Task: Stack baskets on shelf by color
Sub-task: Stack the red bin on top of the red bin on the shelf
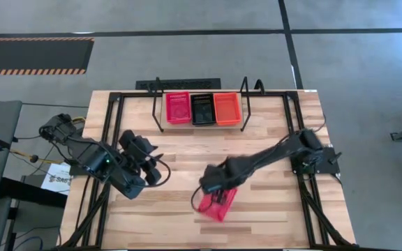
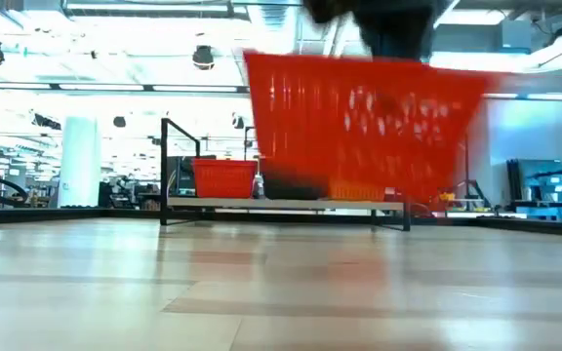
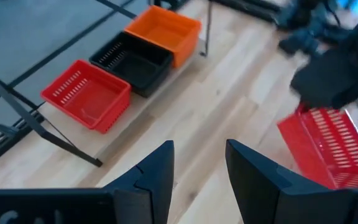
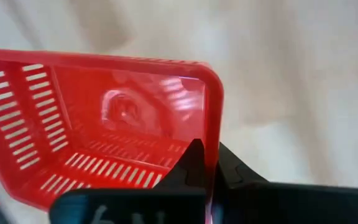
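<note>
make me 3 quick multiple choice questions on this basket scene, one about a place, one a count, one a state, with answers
1. Where is the black basket on the shelf?
A. at one end
B. between the red and orange ones
C. on the table

2. How many baskets sit on the shelf?
A. one
B. three
C. five

3. What is the right end effector doing?
A. hanging open over the shelf
B. resting empty on the table
C. gripping a red basket's rim

Answers: 1 B, the high view shows red, black, orange in a row. 2 B, three sit side by side. 3 C, the right wrist view shows its fingers pinched on the rim.
</note>
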